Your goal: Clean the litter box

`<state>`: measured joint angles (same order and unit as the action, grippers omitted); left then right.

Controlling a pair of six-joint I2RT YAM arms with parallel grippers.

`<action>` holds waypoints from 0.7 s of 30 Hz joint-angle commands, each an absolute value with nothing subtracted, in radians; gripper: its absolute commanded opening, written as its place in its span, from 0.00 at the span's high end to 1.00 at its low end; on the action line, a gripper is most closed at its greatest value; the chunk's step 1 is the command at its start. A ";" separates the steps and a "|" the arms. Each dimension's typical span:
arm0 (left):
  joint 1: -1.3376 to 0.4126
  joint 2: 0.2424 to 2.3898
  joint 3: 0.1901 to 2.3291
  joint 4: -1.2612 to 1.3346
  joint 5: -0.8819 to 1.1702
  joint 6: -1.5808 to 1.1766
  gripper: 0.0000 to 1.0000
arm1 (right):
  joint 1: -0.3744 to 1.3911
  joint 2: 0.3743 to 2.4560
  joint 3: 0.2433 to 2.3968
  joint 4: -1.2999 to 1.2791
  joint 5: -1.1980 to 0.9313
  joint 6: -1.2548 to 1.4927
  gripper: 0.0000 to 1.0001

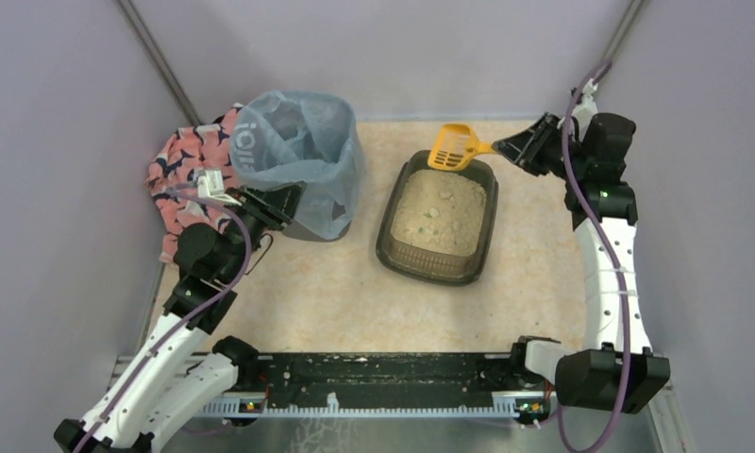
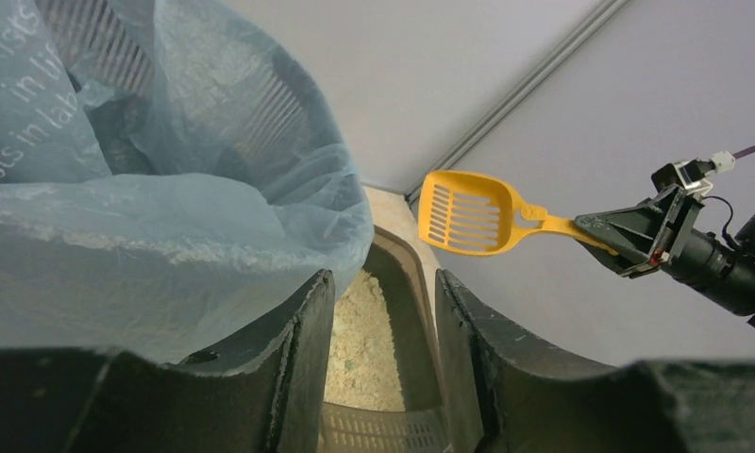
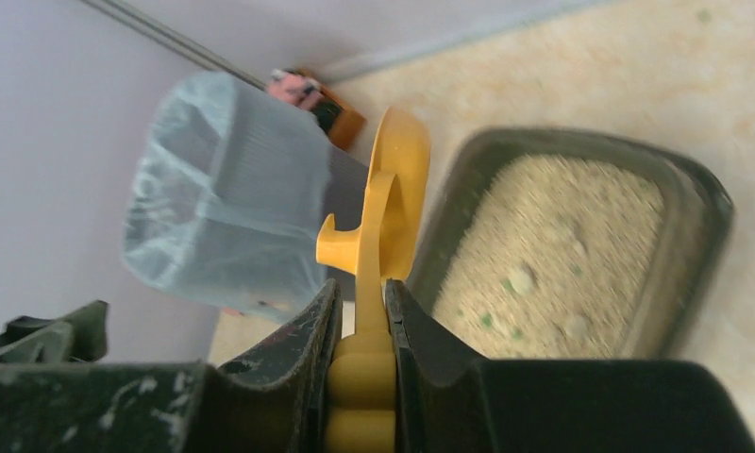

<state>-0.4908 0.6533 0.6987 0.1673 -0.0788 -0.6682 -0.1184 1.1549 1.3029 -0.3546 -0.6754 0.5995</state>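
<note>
Right now the right fingers [image 3: 310,344] are clamped together on the tail of the handle of a yellow slotted scoop [image 1: 454,146]. The scoop is held edge-up in the air over the far end of the litter box [image 1: 428,270]. The left fingers [image 2: 289,359] stand apart with nothing between them, just beside the bin [image 1: 298,142] lined with a light blue bag.

The litter box sits flat on the tabletop [image 1: 336,302], right of the bin and a little apart from it. It holds beige granules with pale clumps and a few green specks on top.

I judge the tray to be stiff plastic but weighty with its fill, and the loose grains would slide and spill at any tilt. It is better left where it sits, and if it must be steadied, the rounded rim on a long side looks the soundest hold. The scoop seems light and rigid. The clumps may crumble, so they should be lifted from beneath.
</note>
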 commanded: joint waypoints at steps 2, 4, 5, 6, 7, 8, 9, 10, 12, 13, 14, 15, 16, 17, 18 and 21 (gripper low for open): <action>-0.487 0.671 0.660 0.166 -0.036 -0.643 0.51 | -0.117 1.162 1.299 -0.589 -0.506 0.419 1.00; -0.486 0.678 0.646 0.183 -0.026 -0.651 0.51 | -0.115 1.163 1.280 -0.617 -0.458 0.394 1.00; -0.487 0.681 0.641 0.190 -0.017 -0.652 0.52 | -0.113 1.165 1.270 -0.628 -0.443 0.374 1.00; -0.488 0.687 0.636 0.199 -0.008 -0.654 0.53 | -0.110 1.169 1.263 -0.642 -0.431 0.356 1.00; -0.488 0.692 0.632 0.208 -0.005 -0.655 0.54 | -0.105 1.176 1.258 -0.660 -0.414 0.335 1.00; -0.487 0.698 0.627 0.216 0.026 -0.658 0.53 | -0.097 1.185 1.254 -0.675 -0.393 0.316 1.00; -0.486 0.707 0.626 0.222 0.041 -0.657 0.51 | -0.088 1.195 1.249 -0.686 -0.363 0.302 1.00; -0.487 0.718 0.627 0.224 0.052 -0.656 0.50 | -0.077 1.204 1.242 -0.690 -0.342 0.290 1.00; -0.488 0.738 0.628 0.224 0.070 -0.654 0.46 | -0.058 1.225 1.229 -0.687 -0.322 0.284 1.00; -0.487 0.745 0.629 0.224 0.075 -0.655 0.45 | -0.045 1.234 1.224 -0.680 -0.305 0.282 1.00; -0.488 0.749 0.627 0.225 0.078 -0.657 0.44 | -0.031 1.242 1.219 -0.674 -0.276 0.282 1.00; -0.486 0.750 0.620 0.234 0.081 -0.657 0.43 | -0.016 1.256 1.218 -0.669 -0.257 0.281 1.00; -0.486 0.746 0.611 0.249 0.084 -0.658 0.37 | -0.008 1.266 1.216 -0.663 -0.250 0.282 1.00; -0.486 0.739 0.600 0.262 0.084 -0.658 0.29 | -0.006 1.280 1.212 -0.652 -0.256 0.284 1.00; -0.487 0.733 0.588 0.273 0.086 -0.658 0.22 | -0.006 1.291 1.208 -0.641 -0.261 0.290 1.00; -0.486 0.725 0.583 0.279 0.080 -0.648 0.10 | -0.006 1.319 1.201 -0.606 -0.259 0.304 1.00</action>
